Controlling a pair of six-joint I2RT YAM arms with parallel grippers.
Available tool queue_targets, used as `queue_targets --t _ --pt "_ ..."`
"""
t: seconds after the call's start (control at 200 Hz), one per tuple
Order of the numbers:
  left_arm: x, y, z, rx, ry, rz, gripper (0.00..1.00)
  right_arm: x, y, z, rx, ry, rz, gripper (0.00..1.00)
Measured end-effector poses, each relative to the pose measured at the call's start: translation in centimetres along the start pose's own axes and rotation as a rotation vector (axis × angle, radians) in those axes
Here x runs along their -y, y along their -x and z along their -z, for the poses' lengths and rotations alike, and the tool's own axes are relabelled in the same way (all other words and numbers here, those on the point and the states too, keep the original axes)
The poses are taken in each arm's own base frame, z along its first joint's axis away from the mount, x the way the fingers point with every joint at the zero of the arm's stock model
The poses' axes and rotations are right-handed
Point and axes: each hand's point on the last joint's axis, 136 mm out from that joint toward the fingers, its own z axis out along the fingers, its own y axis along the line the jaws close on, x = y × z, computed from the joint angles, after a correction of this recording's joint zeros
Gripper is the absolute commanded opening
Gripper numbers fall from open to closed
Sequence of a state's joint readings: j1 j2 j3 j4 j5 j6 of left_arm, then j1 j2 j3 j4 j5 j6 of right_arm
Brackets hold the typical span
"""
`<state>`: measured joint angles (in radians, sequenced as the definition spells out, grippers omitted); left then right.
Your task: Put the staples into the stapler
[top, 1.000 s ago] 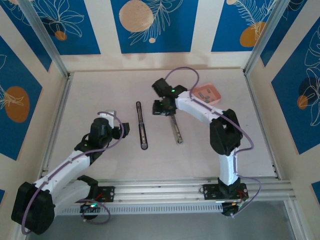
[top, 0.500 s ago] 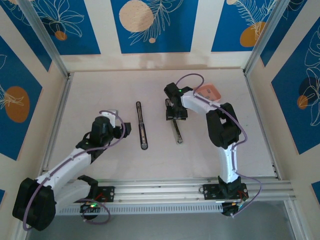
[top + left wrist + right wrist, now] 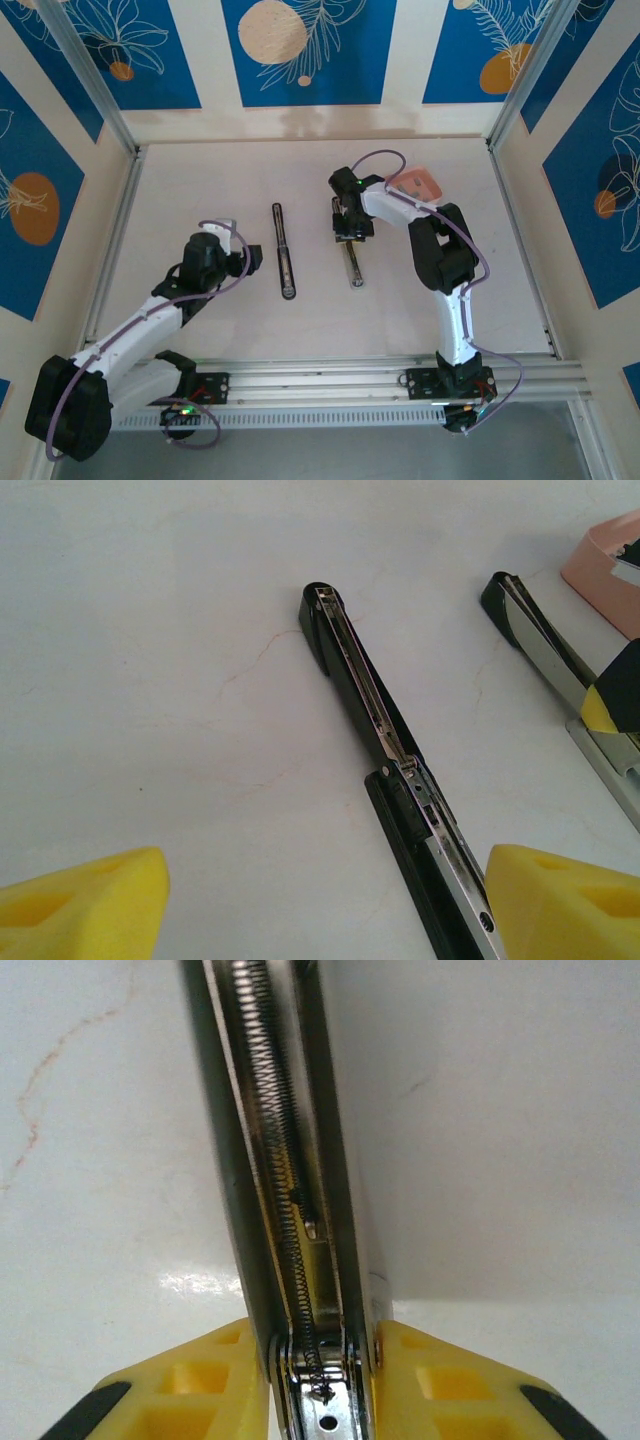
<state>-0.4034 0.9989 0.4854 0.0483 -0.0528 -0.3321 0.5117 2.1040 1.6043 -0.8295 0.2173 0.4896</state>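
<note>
A slim black stapler (image 3: pixel 284 250) lies opened flat on the white table, its hinge and silvery rail (image 3: pixel 425 800) plain in the left wrist view. My left gripper (image 3: pixel 245 260) rests just left of it, open (image 3: pixel 325 905), and its right yellow fingertip (image 3: pixel 560 900) is beside the rail. A second, right-hand stapler (image 3: pixel 352 262) lies to the right. My right gripper (image 3: pixel 350 228) is shut on its middle, with the yellow pads (image 3: pixel 450 1390) pressed against both sides of the silvery spring rail (image 3: pixel 300 1260). The staples cannot be made out.
A salmon-pink tray (image 3: pixel 415 185) sits at the back right behind the right arm, and its corner (image 3: pixel 610 565) shows in the left wrist view. A metal frame rail (image 3: pixel 380 375) borders the table's near edge. Walls enclose the other three sides.
My right gripper moved right and nearer onto the right-hand stapler's middle, then closed its jaws on the rail. The left arm barely shifted.
</note>
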Motion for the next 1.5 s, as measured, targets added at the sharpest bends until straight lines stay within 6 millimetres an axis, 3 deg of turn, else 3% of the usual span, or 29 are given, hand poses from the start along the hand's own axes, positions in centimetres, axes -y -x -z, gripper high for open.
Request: queue_targets --t 0.255,0.535,0.725,0.995,1.346,1.501 --pt "0.0 0.1 0.1 0.003 -0.001 0.0 0.83 -1.4 -0.2 0.2 0.007 0.018 0.006 0.19" --pt "0.1 0.3 0.2 0.011 -0.003 0.002 0.83 -7.6 0.3 2.3 0.072 0.102 0.069 0.17" --pt "0.2 0.7 0.5 0.027 -0.007 0.003 0.82 -10.3 1.1 2.0 0.089 0.134 0.099 0.18" --pt "0.2 0.7 0.5 0.027 -0.008 0.003 0.82 -10.8 0.6 -0.3 0.046 0.111 0.101 0.19" --pt "0.2 0.8 0.3 0.032 -0.01 0.003 0.82 -10.5 -0.3 -0.5 0.009 0.088 0.061 0.21" --pt "0.2 0.8 0.3 0.032 -0.01 0.004 0.83 -10.4 -0.9 -0.6 -0.001 0.082 0.058 0.31"
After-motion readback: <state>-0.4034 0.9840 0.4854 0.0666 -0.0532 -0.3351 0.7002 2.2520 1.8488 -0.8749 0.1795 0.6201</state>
